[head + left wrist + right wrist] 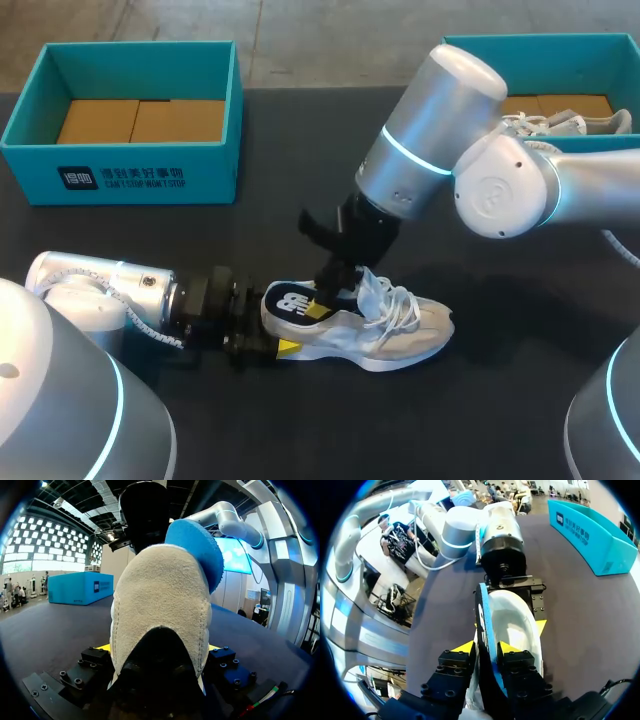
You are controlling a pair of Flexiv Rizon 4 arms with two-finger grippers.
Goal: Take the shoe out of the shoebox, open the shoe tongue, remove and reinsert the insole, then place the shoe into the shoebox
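1. The shoe (385, 335) lies on its sole at the front middle of the table (300, 150), well apart from the left shoebox (150, 180) and the right shoebox (540, 45).
2. The left gripper (272, 330) is clamped on the shoe's heel from both sides.
3. The right gripper (487, 647) pinches the blue insole (484, 615), which stands up out of the shoe opening.
4. There is bare table past the toe and between the boxes.

**Three Cameras, One Shoe in Common**

The head view looks down from above and behind the robot onto the black table (130, 250). It is far enough back to hold the teal cardboard shoebox (120, 175), a second teal shoebox (540, 45) and the white-and-grey suede sneaker (400, 338).

The left wrist view sits low over the tabletop, close behind the sneaker's heel, and faces across the table.

The right wrist view looks steeply down along the right gripper (486, 649) onto the blue foam insole (485, 615) and faces the silver left arm (502, 540).

All three views share the sneaker. The left wrist view also catches the silver right arm (232, 522).
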